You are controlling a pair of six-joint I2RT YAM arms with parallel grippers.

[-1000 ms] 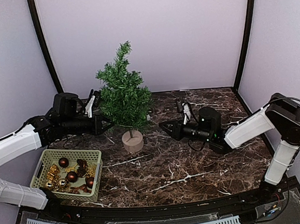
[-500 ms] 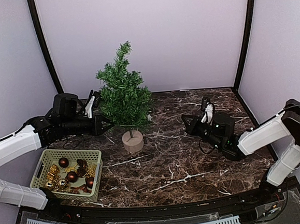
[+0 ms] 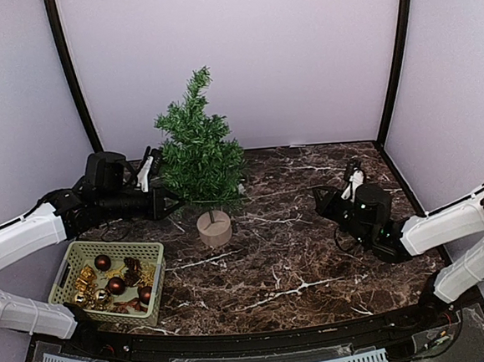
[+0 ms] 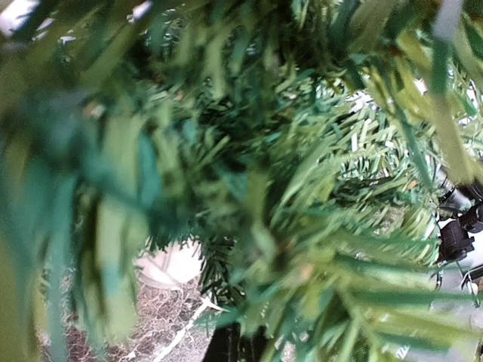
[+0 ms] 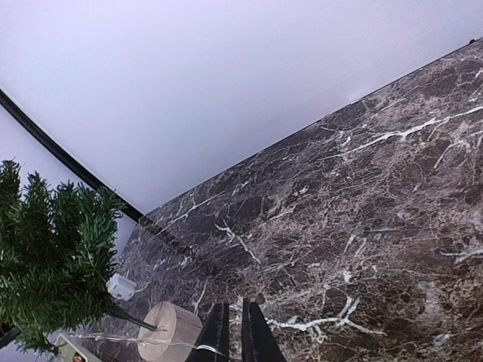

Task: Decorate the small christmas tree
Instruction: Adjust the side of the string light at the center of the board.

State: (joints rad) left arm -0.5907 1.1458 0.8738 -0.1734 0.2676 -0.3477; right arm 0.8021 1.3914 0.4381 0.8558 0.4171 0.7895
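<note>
1. Spreading across the lower half of the top view, the dark marble table (image 3: 299, 269) carries everything.
2. The small christmas tree (image 3: 198, 159) stands upright left of centre on its round wooden base (image 3: 214, 228).
3. The green basket (image 3: 113, 242) sits at lower left, holding gold and dark-red ornaments (image 3: 115, 285).
4. My left pincer (image 3: 165, 205) is closed, buried in the tree's lower left branches; what it grips, I cannot tell.
5. My right pincer (image 3: 321, 200), right of centre and well apart from the tree, has its fingers (image 5: 219, 335) nearly together, with a thin clear string between them.

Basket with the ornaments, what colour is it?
The basket is light green plastic with slotted sides. It shows best in the top external view.
</note>
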